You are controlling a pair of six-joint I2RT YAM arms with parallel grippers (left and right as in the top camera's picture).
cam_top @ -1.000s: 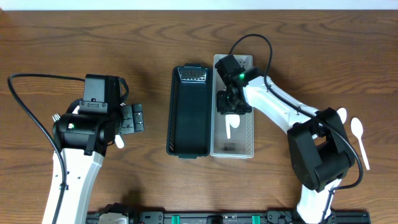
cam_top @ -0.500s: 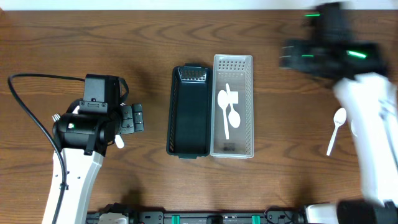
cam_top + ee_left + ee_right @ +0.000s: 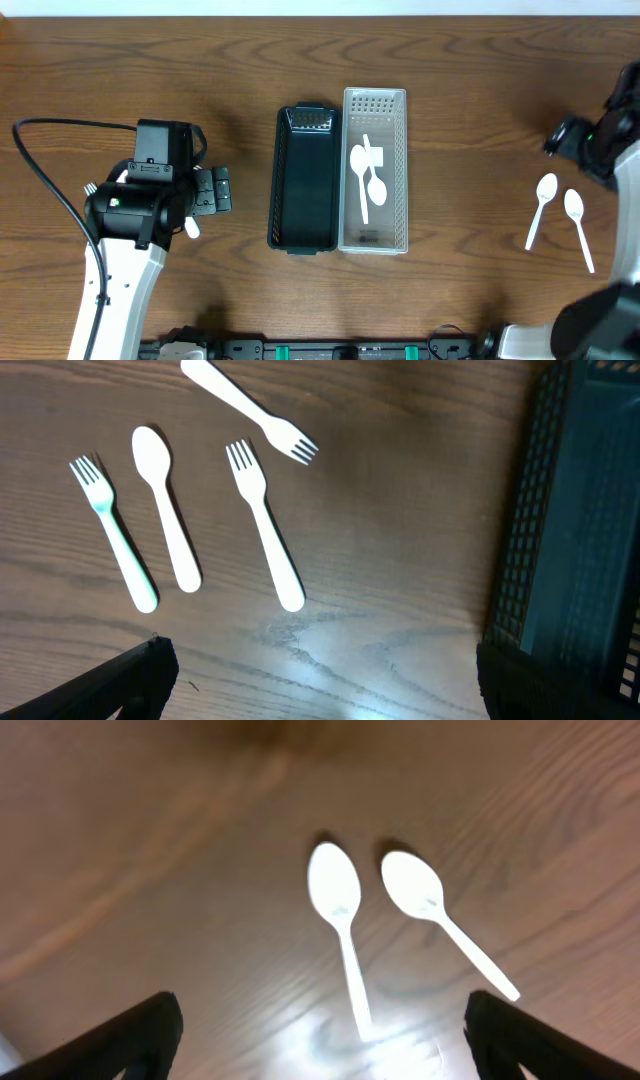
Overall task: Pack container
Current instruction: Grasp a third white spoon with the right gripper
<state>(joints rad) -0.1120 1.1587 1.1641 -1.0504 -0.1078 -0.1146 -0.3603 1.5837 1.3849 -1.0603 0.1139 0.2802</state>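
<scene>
Dark brown wooden tabletop (image 3: 480,60) runs under everything we see. At its middle two long bins stand side by side: a black mesh plastic tray (image 3: 303,200), which looks empty, and a white perforated plastic container (image 3: 403,215) with two packed white plastic spoons (image 3: 364,180) lying head to tail inside. That split suggests to us a sort by kind, with spoons going to the white bin.

Our right gripper (image 3: 320,1010) hangs over the far right of the table, fingers spread wide with nothing between them. Below it lie two loose white plastic spoons (image 3: 337,890), just beside each other, their handles fanning apart. We judge the claw is placed there to line up a pick, since the left-hand spoon sits roughly centred between the fingers.

Our left gripper (image 3: 325,665) is likewise wide open and empty. It is held beside the black tray over three white plastic forks (image 3: 262,525) and a lone white plastic spoon (image 3: 165,510). We take it that this arm is parked within reach of its own share. Most of the cutlery is not yet packed.
</scene>
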